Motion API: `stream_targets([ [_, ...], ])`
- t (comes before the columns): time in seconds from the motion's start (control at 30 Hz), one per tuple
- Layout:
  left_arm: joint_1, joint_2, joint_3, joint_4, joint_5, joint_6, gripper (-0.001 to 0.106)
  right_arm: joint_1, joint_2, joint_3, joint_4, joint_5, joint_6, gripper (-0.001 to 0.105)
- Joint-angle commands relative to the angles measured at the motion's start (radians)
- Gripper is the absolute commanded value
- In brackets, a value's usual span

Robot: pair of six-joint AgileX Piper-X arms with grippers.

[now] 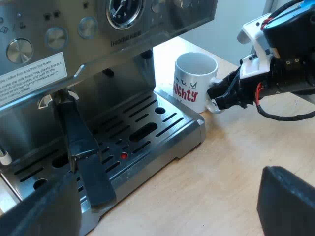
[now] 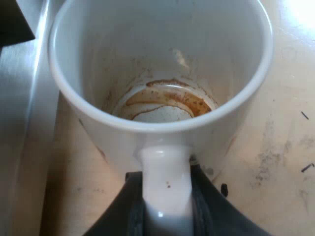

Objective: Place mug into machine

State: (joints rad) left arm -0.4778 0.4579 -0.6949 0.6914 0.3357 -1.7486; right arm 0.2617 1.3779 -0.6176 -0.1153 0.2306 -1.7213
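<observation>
Clamping one white mug by its handle with the right hand, two black fingers closed snugly on either side of that handle and nothing else in the grasp. Looking straight down into the mug from just behind that hand, with one brown ring of coffee residue on the bottom. Standing upright on the pale tabletop directly ahead of the right hand, red lettering on the side, just beside the outer corner of the drip tray and off the tray itself. Facing one espresso machine from the left hand, its two fingers spread wide apart with nothing held between them. Just ahead of the left hand, one dark holder handle locked under the machine's front and reaching out over the slotted tray, with one small red dot on the tray beside it. Higher up beyond that handle, one round gauge and one printed label. Farther off from the left hand, past the tray's corner, the one mug with the right hand at its handle.
</observation>
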Motion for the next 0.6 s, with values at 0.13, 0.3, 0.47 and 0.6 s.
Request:
stream_targets([
  [0.13, -0.004, -0.001, -0.008, -0.016, 0.006, -0.006, 0.079, -0.002, -0.095, -0.005, 0.09, 0.005, -0.009, 0.0],
  [0.3, -0.004, -0.001, -0.008, -0.016, 0.006, -0.006, 0.079, -0.002, -0.16, -0.005, 0.167, 0.005, -0.009, 0.0],
  [0.47, -0.004, -0.001, -0.008, -0.016, 0.006, -0.006, 0.079, -0.002, -0.242, -0.005, 0.23, -0.004, -0.009, 0.0],
  [0.6, -0.004, -0.001, -0.008, -0.016, 0.006, -0.006, 0.079, -0.002, -0.329, -0.005, 0.33, -0.01, -0.009, 0.0],
])
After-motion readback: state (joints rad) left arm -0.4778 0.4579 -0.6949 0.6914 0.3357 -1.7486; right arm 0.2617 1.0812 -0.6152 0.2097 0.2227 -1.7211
